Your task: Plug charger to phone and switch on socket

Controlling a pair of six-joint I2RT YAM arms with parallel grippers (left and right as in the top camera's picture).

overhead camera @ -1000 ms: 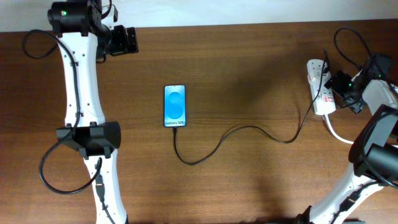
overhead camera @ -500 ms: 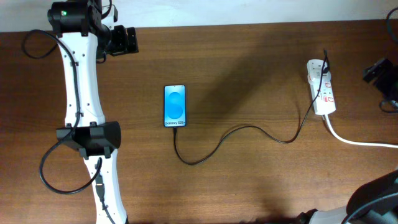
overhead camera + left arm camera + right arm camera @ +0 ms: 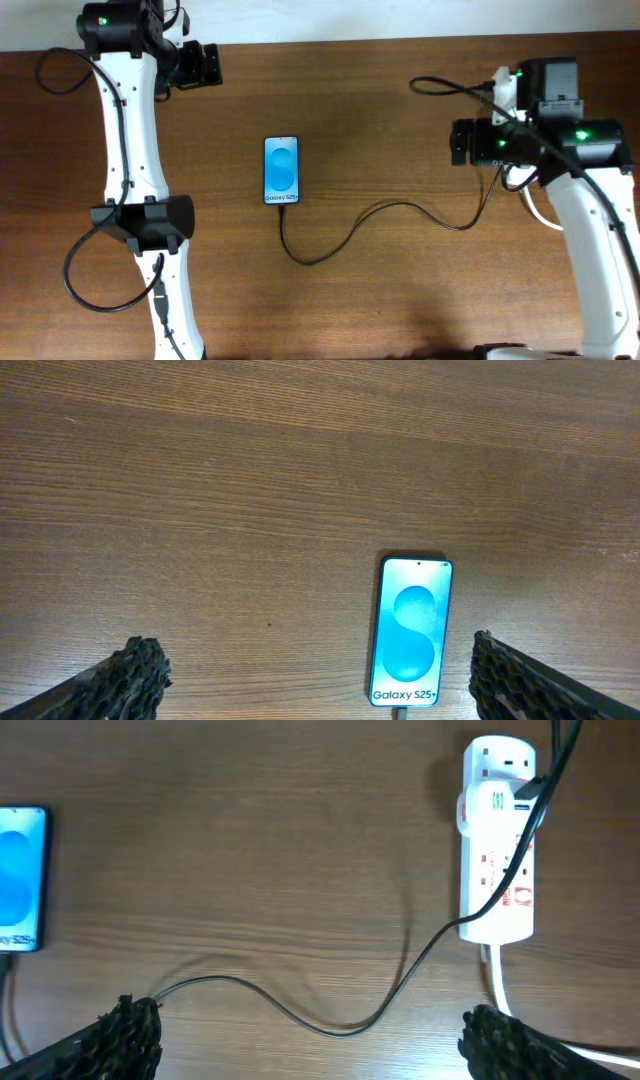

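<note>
- The phone lay face up on the wooden table, left of centre, with its blue screen lit and showing "Galaxy S25+".
- The charger, a thin black cable, met the phone's bottom edge and curved right across the table to the socket.
- The socket, a white power strip with red marks, lay near the right edge, and its thick white cord left the near end. Its switch position could not be read.
- The left claw was spread wide and held nothing, hanging to the left of the phone and beyond it.
- The right claw was also spread wide and empty, just left of the socket and above the cable.
</note>
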